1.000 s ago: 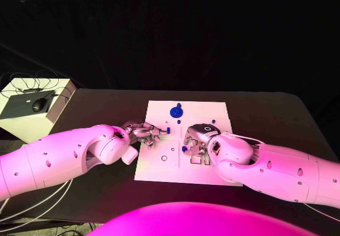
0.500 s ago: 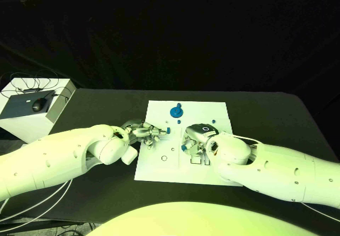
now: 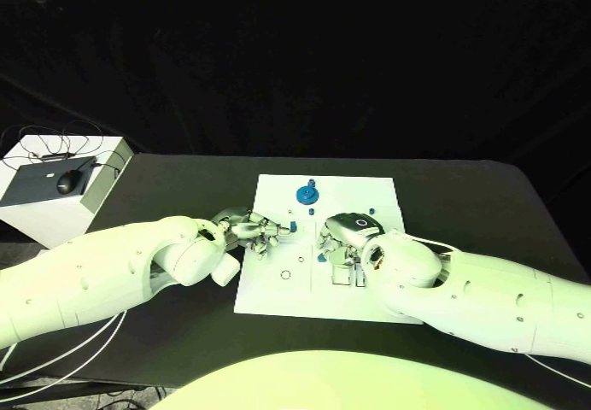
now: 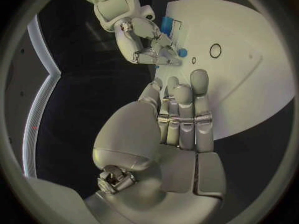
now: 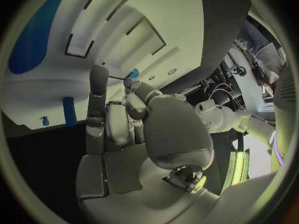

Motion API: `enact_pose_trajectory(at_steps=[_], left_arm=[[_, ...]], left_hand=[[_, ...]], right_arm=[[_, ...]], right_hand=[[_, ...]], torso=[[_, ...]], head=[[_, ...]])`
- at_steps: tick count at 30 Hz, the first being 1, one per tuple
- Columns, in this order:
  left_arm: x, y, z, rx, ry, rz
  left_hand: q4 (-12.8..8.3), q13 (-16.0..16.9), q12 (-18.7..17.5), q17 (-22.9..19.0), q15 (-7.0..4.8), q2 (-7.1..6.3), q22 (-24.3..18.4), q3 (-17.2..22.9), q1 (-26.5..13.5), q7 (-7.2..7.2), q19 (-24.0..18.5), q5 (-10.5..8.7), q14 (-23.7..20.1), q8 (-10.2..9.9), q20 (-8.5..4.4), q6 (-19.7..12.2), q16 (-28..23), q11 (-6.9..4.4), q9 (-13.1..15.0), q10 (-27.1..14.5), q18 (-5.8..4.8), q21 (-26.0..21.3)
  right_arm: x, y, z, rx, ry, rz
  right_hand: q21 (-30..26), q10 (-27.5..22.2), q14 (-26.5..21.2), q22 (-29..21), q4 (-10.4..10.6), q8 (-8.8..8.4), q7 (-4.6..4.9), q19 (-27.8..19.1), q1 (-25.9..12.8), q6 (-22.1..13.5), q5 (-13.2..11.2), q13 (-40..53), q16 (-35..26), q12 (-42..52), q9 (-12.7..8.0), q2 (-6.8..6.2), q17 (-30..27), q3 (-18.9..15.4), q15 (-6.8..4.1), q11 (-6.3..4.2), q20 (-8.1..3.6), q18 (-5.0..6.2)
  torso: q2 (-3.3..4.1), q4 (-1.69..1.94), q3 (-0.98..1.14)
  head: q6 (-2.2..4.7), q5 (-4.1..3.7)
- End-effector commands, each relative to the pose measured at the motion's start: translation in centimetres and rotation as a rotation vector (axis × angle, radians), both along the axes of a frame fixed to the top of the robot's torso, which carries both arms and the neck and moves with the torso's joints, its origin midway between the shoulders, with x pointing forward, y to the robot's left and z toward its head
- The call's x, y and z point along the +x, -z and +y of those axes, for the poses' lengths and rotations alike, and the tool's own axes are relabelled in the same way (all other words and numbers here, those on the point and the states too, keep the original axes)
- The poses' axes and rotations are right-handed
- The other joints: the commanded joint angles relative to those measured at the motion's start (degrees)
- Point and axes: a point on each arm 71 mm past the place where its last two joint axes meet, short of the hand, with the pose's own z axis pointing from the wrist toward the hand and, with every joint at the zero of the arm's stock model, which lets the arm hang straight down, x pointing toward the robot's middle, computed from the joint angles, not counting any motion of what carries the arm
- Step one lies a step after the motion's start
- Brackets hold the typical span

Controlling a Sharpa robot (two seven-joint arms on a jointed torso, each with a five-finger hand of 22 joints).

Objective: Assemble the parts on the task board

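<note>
The white task board (image 3: 286, 286) lies mid-table. A round blue part (image 3: 304, 195) sits at its far end, with a small blue piece (image 3: 312, 212) just in front of it. My left hand (image 3: 253, 231) rests at the board's left edge, its fingers (image 4: 182, 115) straight and side by side over the board (image 4: 249, 69), holding nothing. A blue peg (image 3: 292, 227) stands just past its fingertips. My right hand (image 3: 346, 241) is bent down over the board's middle. A small blue part (image 5: 134, 73) shows at its curled fingertips, lying on the board (image 5: 118, 15). The left wrist view shows that part (image 4: 182, 52) too.
A white box (image 3: 55, 192) with a black mouse on top stands at the table's far left corner. Near my left hand the board has a ring-shaped hole (image 4: 216, 50). Rectangular slots (image 5: 140, 42) lie ahead of my right hand.
My right hand has edged slightly toward the board's far side. The left hand and the blue pieces have stayed put.
</note>
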Motion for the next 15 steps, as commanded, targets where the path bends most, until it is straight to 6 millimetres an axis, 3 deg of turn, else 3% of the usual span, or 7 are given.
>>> enact_pose_trajectory(at_steps=[1, 8, 12, 15], left_arm=[[-0.10, -0.04, -0.28, -0.012, 0.027, 0.000], [-0.10, -0.01, -0.29, -0.012, 0.030, 0.003], [-0.09, 0.00, -0.30, -0.012, 0.031, 0.003], [-0.09, 0.00, -0.30, -0.013, 0.032, 0.004]], left_hand=[[0.00, -0.05, -0.32, -0.05, 0.23, 0.06, -0.08, 0.36, 0.44, -0.03, -0.23, 0.23, -0.32, -0.14, -0.11, 0.16, -0.29, -0.06, -0.06, -0.38, 0.65, -0.31], [-0.18, -0.08, -0.35, -0.07, 0.26, 0.11, -0.10, 0.49, 0.56, 0.02, -0.28, 0.24, -0.38, -0.12, -0.10, 0.09, -0.31, -0.02, -0.05, -0.46, 0.63, -0.37], [-0.18, -0.08, -0.35, -0.07, 0.26, 0.11, -0.10, 0.49, 0.56, 0.02, -0.28, 0.24, -0.38, -0.12, -0.10, 0.09, -0.31, -0.02, -0.05, -0.46, 0.63, -0.37], [-0.25, -0.11, -0.37, -0.09, 0.29, 0.16, -0.12, 0.57, 0.46, 0.05, -0.29, 0.24, -0.41, -0.11, -0.09, 0.01, -0.29, 0.00, -0.05, -0.51, 0.63, -0.40]], right_arm=[[0.04, -0.50, 0.05, 0.086, -0.001, -0.034], [0.21, -0.45, -0.18, 0.102, 0.002, -0.031], [0.27, -0.34, -0.36, 0.099, -0.001, -0.022], [0.06, -0.25, -0.50, 0.094, -0.023, 0.001]], right_hand=[[0.21, -0.17, 0.01, 0.27, -0.25, -0.17, 0.29, -0.24, 1.07, 0.85, -1.98, 0.05, 0.03, -0.04, -0.05, 0.11, 0.06, -0.55, -0.54, -0.24, -0.33, 0.89], [0.04, -0.56, -0.15, 0.86, -0.76, -0.41, 1.10, -0.60, 0.81, -1.61, -1.55, -0.47, -0.58, -0.97, -0.31, -0.07, -0.40, -0.34, -0.26, 0.18, -0.14, 1.04], [-0.30, -0.92, -0.23, 0.84, -0.40, -0.42, 2.02, -0.70, 0.22, -4.67, -1.36, -1.07, -1.12, -1.79, -0.37, -1.61, -0.89, -0.98, 0.11, 0.69, 0.20, 1.24], [-1.07, -1.31, -0.13, 0.34, 0.89, -0.37, 2.49, -0.59, 0.58, -6.48, 0.77, -1.63, -1.12, -2.14, -0.33, -3.26, -1.09, -3.76, 0.41, 1.05, 0.70, 1.63]], torso=[[-0.01, -0.02, 0.02], [-0.02, 0.00, 0.05], [-0.02, -0.02, 0.02], [0.02, 0.02, 0.03]], head=[[0.00, -0.02], [0.00, -0.06], [0.00, -0.04], [0.00, 0.01]])
